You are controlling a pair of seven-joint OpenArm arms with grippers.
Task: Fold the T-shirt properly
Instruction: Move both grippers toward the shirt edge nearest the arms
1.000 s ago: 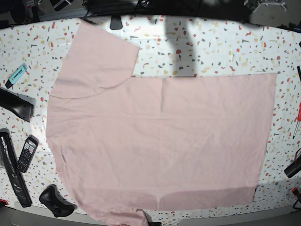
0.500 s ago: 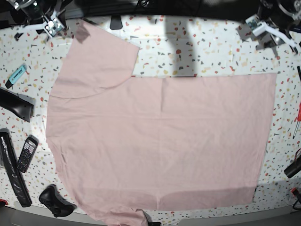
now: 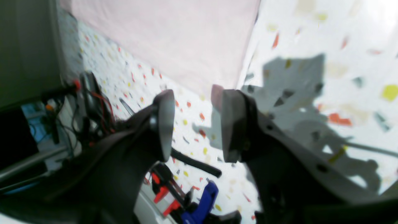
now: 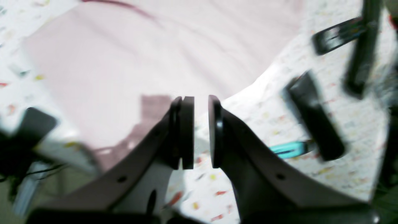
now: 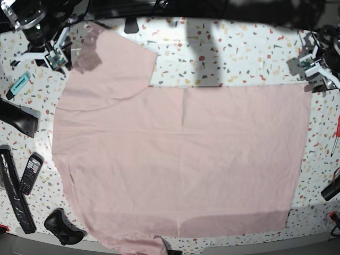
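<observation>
The pale pink T-shirt [image 5: 180,159] lies spread flat on the speckled table, one sleeve pointing to the far left. My right gripper [image 5: 57,56] hovers at the far-left sleeve edge. In the right wrist view its fingers [image 4: 186,137] stand only narrowly apart with nothing between them, the T-shirt [image 4: 124,62] just beyond. My left gripper [image 5: 313,68] hangs over the shirt's far-right corner. In the left wrist view the left gripper [image 3: 194,124] is open and empty, with the T-shirt [image 3: 174,37] edge just ahead. No lettering or print shows.
Left of the shirt lie a teal marker [image 5: 18,85], a black wedge-shaped object [image 5: 18,119], a black handset [image 5: 31,172], a long black bar [image 5: 13,196] and a black controller [image 5: 64,227]. A red-handled tool [image 5: 336,130] lies at the right edge.
Both arms have come into the base view from the far corners and moved toward the shirt's far-left sleeve and far-right corner. The shirt has not moved.
</observation>
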